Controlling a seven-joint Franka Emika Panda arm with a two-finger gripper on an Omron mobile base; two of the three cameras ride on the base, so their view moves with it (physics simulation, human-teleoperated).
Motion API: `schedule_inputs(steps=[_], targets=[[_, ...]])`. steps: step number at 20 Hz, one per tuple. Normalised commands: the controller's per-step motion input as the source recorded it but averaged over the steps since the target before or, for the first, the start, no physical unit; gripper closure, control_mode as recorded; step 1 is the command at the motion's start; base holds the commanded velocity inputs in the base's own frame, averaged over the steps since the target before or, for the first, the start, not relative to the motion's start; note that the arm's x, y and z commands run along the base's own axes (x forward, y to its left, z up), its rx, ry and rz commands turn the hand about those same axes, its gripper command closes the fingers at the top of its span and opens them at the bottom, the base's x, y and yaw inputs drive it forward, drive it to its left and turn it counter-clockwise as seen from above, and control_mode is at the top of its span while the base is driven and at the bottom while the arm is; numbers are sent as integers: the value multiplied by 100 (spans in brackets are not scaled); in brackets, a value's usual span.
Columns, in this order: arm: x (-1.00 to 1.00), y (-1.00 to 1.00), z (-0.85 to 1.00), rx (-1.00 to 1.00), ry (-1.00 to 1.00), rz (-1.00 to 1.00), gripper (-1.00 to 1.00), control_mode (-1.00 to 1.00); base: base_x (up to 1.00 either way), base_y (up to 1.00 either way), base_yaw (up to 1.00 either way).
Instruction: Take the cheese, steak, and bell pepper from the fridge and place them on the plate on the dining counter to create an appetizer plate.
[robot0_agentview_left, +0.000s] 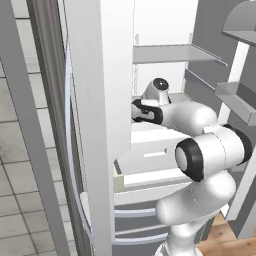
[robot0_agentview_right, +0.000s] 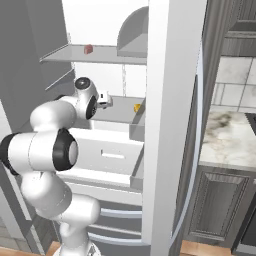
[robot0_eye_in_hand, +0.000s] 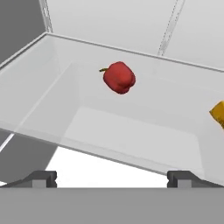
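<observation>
The fridge (robot0_agentview_right: 107, 30) stands open with my arm reaching onto its middle shelf. In the hand view the red bell pepper (robot0_eye_in_hand: 119, 77) lies on that pale shelf, straight ahead of my gripper (robot0_eye_in_hand: 113, 179) and well beyond it. The jaws are open with nothing between them. The yellow-orange cheese (robot0_eye_in_hand: 218, 113) pokes in at the right edge of the hand view, and the same cheese (robot0_agentview_right: 137, 107) sits near the shelf's right end. On the shelf above lies the dark-red steak (robot0_agentview_right: 88, 49). The plate and the dining counter are out of view.
A white fridge door (robot0_agentview_left: 100, 100) stands close on the arm's left, another door (robot0_agentview_right: 172, 125) on its right. Below the shelf is a white drawer (robot0_agentview_right: 112, 150). A marble counter on dark cabinets (robot0_agentview_right: 227, 137) lies to the right of the fridge.
</observation>
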Motion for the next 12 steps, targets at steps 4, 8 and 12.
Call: schedule_inputs(steps=[4,8,12], targets=[[31,6,0,0,0,0,-100,-100,0,0,0],[34,5,-2,0,0,0,-100,-100,0,0,0],[35,4,-5,0,0,0,-100,-100,0,0,0]])
